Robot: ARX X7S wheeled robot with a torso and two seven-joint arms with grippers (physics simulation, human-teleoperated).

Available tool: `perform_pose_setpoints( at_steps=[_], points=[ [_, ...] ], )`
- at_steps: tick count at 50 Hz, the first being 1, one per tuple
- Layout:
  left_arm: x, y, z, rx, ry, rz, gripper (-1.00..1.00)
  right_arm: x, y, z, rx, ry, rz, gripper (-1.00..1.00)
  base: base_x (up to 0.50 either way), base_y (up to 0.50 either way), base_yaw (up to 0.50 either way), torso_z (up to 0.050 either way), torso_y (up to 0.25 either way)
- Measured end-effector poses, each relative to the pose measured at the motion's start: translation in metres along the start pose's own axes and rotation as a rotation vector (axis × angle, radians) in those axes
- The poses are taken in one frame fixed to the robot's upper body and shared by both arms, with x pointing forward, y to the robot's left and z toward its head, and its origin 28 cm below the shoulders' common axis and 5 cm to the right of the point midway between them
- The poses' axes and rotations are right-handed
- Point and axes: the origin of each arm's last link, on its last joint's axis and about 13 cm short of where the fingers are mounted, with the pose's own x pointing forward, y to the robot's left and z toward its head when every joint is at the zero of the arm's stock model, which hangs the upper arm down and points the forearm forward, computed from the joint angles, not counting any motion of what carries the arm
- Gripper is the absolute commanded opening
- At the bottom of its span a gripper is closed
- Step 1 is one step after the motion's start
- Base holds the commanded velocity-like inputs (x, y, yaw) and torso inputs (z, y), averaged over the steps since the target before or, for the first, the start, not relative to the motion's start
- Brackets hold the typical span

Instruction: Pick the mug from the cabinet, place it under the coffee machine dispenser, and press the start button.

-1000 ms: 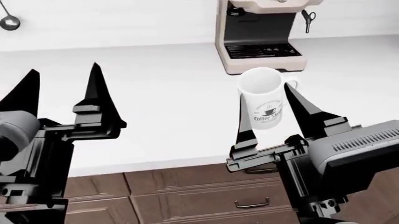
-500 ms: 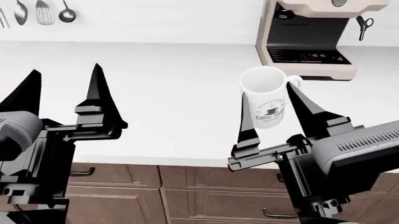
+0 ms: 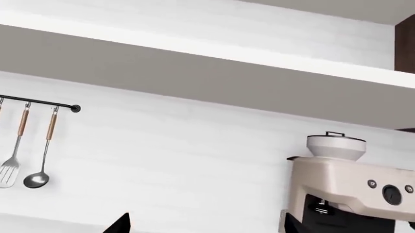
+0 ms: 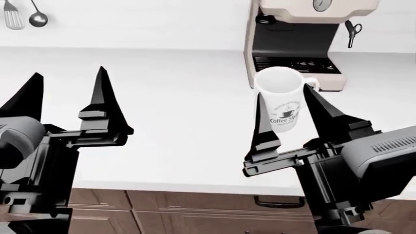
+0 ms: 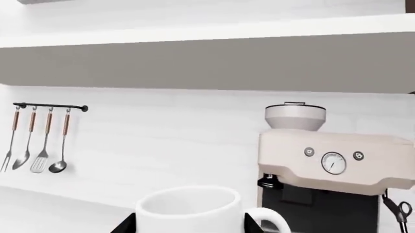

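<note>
The small white cylindrical mug (image 4: pixel 281 100) reads "Coffee Shop" in black under a little cup logo, and it sits clenched between the black fingers of the right gripper (image 4: pixel 286 114) at the centre right of the head view, upright above the white countertop (image 4: pixel 182 97). Since half a second ago the head view has shifted, so the cream-beige espresso machine (image 4: pixel 295 44) appears further left, now directly behind the mug. The left gripper (image 4: pixel 68 95) at lower left stands released, holding nothing
</note>
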Motion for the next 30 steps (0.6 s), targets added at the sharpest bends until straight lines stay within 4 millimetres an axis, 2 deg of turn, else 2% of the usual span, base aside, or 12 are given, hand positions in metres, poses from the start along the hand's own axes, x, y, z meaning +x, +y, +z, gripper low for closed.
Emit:
perform_pose_setpoints(
  at_steps=[19, 25, 30],
  points=[
    [0.0000, 0.0000, 0.0003, -0.002, 0.000, 0.000, 1.00, 0.0002, -0.0009, -0.0004, 0.026, -0.001, 0.021, -1.00, 0.18, 0.50, 0.00, 0.001, 0.001],
    [0.0002, 0.0004, 0.0003, -0.001, 0.000, 0.002, 1.00, 0.0006, -0.0009, -0.0010, 0.037, 0.003, 0.030, -1.00, 0.31, 0.49, 0.00, 0.000, 0.002],
    [0.0003, -0.0001, -0.0002, -0.004, 0.003, -0.001, 1.00, 0.0014, -0.0015, -0.0012, 0.036, 0.007, 0.025, -1.00, 0.08, 0.09, 0.00, 0.000, 0.002]
  ],
)
